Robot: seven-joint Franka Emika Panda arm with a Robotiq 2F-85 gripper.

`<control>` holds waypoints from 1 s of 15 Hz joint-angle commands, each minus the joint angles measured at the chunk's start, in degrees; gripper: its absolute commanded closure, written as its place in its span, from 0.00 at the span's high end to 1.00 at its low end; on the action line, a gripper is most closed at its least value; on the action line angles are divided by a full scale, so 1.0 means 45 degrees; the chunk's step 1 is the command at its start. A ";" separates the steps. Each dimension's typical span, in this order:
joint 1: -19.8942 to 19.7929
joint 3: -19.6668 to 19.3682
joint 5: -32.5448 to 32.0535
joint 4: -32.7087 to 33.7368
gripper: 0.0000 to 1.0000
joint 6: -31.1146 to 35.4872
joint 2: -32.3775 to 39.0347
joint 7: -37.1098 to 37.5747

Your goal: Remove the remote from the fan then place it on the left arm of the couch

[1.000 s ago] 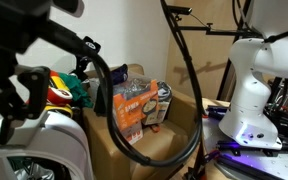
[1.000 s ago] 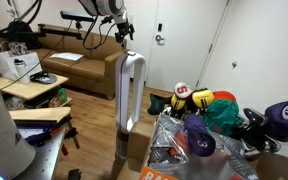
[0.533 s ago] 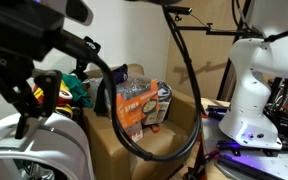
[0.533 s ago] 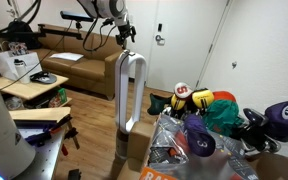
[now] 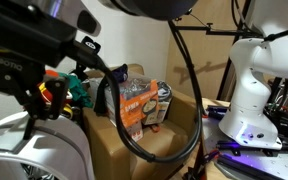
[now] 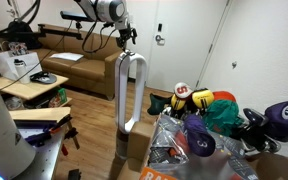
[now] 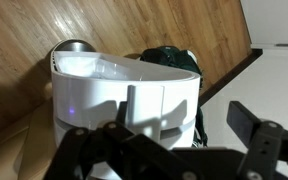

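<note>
Gripper (image 6: pixel 127 43) hung just above fan (image 6: pixel 122 95) top, jaws spread wide and empty; contact with fan could not be told. Couch (image 6: pixel 79 66) stood behind fan.

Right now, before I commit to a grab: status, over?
Gripper open, just above the top of the fan. Remote not made out. Couch behind, untouched. Nothing seen in the way.

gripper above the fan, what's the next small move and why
Probably a short, slow descent: in an exterior view the gripper hangs open just above the top of the fan, holding nothing, and the wrist view shows that white top just beyond the jaws. The remote itself I cannot make out.
</note>
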 commanded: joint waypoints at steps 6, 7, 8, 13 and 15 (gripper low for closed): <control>-0.0849 0.0613 0.1023 -0.1012 0.54 0.0394 -0.0849 -0.0559; -0.0921 0.0689 0.1125 -0.1027 0.47 0.0361 -0.0931 -0.0626; -0.0960 0.0743 0.1190 -0.1044 0.41 0.0333 -0.1041 -0.0642; -0.1227 0.1059 0.1372 -0.1126 0.08 0.0315 -0.1535 -0.0727; -0.1339 0.1222 0.1584 -0.1143 0.46 0.0358 -0.1690 -0.0904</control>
